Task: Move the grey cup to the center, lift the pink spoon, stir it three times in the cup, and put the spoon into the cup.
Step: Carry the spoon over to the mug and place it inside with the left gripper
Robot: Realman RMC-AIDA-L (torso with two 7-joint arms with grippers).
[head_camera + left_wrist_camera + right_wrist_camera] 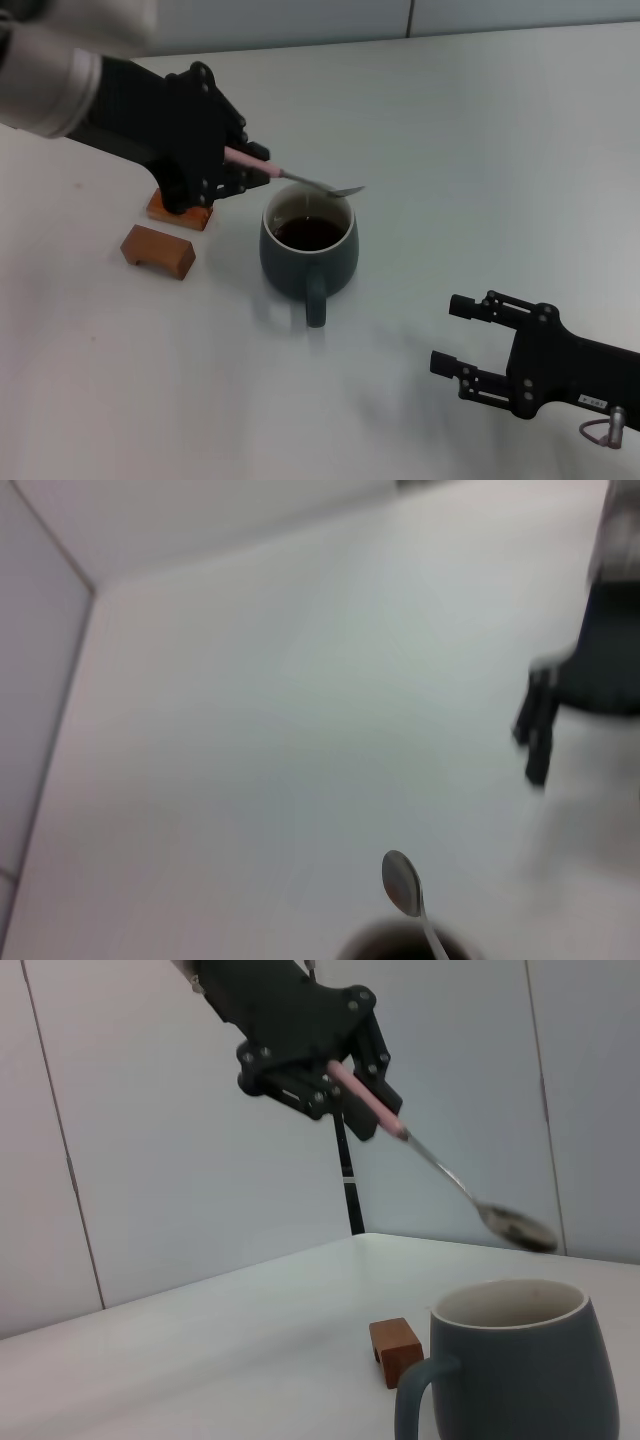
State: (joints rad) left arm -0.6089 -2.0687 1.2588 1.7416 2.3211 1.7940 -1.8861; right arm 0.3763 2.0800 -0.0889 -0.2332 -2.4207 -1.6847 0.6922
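The grey cup (309,245) stands mid-table with dark liquid inside and its handle toward me; it also shows in the right wrist view (512,1370). My left gripper (240,165) is shut on the pink spoon (290,178) by its handle, up and to the left of the cup. The spoon slopes down so that its metal bowl (515,1225) hovers above the cup's far rim, clear of the liquid. The spoon bowl (401,882) appears over the cup rim in the left wrist view. My right gripper (447,333) rests open at the lower right, away from the cup.
Two brown wooden blocks lie left of the cup, one (158,251) in the open and one (180,211) partly under the left gripper. One block (396,1351) shows beyond the cup in the right wrist view. A wall edge runs along the table's far side.
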